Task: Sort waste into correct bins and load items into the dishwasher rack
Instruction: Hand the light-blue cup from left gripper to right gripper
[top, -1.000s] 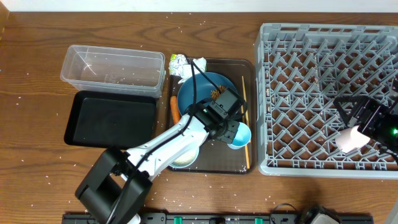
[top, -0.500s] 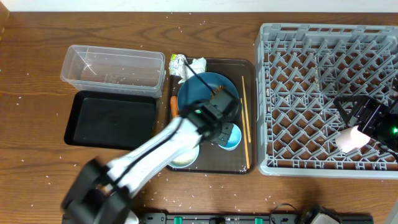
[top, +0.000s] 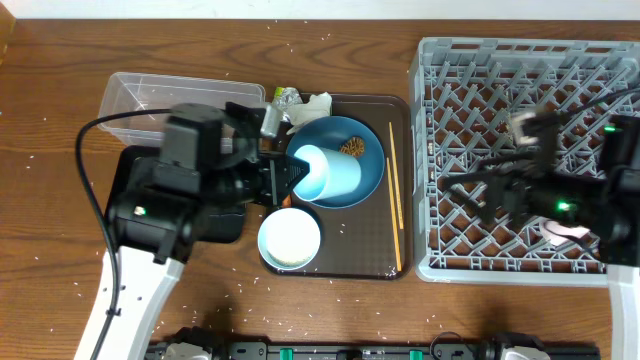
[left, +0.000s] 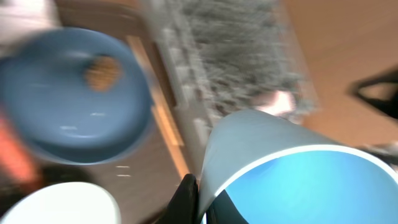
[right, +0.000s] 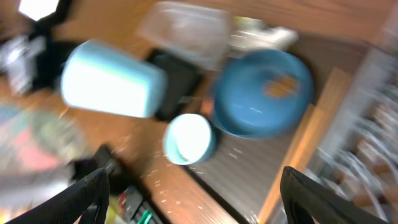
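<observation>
My left gripper (top: 298, 172) is shut on the rim of the light-blue cup (top: 328, 172), which lies on its side in the air over the dark-blue plate (top: 350, 185). In the left wrist view a dark finger (left: 189, 199) pinches the cup (left: 292, 168) wall. A brown food lump (top: 352, 148) lies on the plate. The white bowl (top: 290, 238) and chopsticks (top: 395, 205) rest on the tray. My right gripper (top: 490, 190) hangs open and empty over the dishwasher rack (top: 470, 80). A pink cup (top: 566, 231) sits in the rack. Wrapper (top: 288, 97) and white paper (top: 318, 102) lie behind the plate.
The dark brown tray (top: 400, 115) holds the plate, bowl and chopsticks. The clear tub (top: 150, 100) and black tub (top: 125, 165) sit left of it, half covered by my raised left arm. White grains are scattered over the wooden table (top: 60, 120).
My left gripper closed on the light-blue cup and lifted it off the tray, up and to the left. My right arm rose and shifted left over the rack.
</observation>
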